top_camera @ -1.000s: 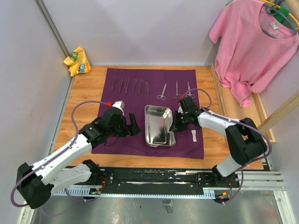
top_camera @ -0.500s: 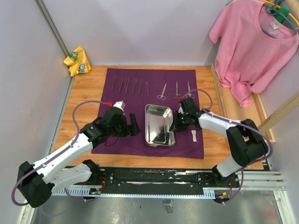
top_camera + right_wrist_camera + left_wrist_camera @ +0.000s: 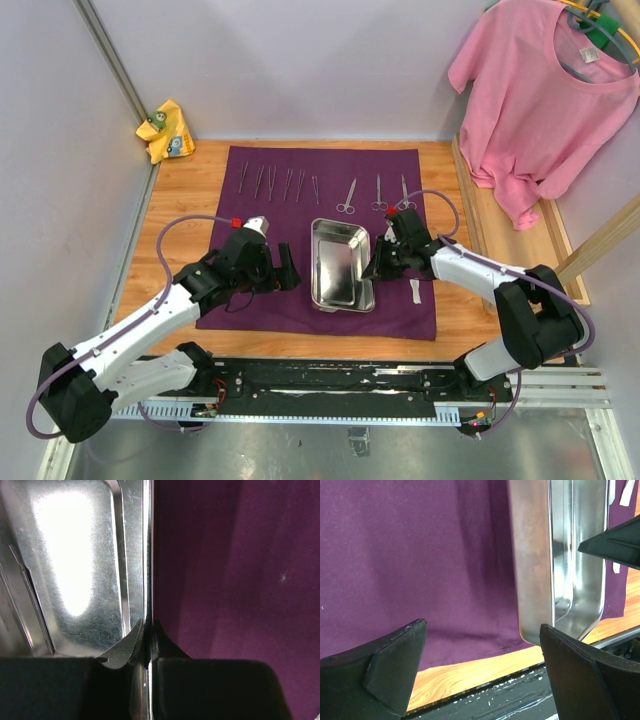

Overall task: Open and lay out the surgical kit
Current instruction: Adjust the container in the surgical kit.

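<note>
- The right tool is pinching the steel tray by its right rim.
- The left tool is hovering wide open just left of the tray.

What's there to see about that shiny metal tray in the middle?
The steel tray is a shiny rectangular pan with rounded corners, a flat rim and shallow walls. It sits on the purple cloth, near its middle, apparently tipped with its right side raised. The right gripper is shut on that right rim.
</note>
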`<state>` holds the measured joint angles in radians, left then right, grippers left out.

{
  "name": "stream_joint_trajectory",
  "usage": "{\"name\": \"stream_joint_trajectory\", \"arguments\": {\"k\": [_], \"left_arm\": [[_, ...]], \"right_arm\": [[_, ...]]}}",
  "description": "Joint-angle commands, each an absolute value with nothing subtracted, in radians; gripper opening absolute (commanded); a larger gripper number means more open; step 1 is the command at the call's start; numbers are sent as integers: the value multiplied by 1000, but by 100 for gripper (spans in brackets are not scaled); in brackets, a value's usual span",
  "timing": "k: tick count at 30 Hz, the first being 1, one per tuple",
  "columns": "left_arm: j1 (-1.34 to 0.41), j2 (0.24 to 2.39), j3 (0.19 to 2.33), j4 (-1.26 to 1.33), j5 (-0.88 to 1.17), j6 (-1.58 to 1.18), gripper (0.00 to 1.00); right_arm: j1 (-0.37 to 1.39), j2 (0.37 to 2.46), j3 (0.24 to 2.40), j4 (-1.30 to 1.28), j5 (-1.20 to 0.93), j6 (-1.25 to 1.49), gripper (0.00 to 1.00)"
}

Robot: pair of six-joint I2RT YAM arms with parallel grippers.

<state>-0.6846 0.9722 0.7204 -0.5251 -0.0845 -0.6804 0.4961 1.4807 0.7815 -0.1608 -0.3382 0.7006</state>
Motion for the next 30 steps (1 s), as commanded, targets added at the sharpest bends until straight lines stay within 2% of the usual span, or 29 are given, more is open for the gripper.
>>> {"name": "stream_joint_trajectory", "arguments": {"k": [1, 10, 14, 21, 30], "left_arm": [[-690, 980, 757, -515, -87, -671, 99], [-690, 982, 761, -519, -89, -671, 99], [-690, 983, 757, -514, -88, -673, 99], [-690, 992, 738, -484, -72, -678, 99], [-690, 979, 720, -482, -67, -678, 99]], "right_arm": [[486, 1454, 780, -120, -373, 721, 1], [471, 1495, 753, -43, -433, 743, 1], [473, 1465, 754, -64, -391, 732, 1], [507, 1426, 846, -312, -121, 629, 1], [542, 1509, 850, -286, -60, 628, 1]]}}
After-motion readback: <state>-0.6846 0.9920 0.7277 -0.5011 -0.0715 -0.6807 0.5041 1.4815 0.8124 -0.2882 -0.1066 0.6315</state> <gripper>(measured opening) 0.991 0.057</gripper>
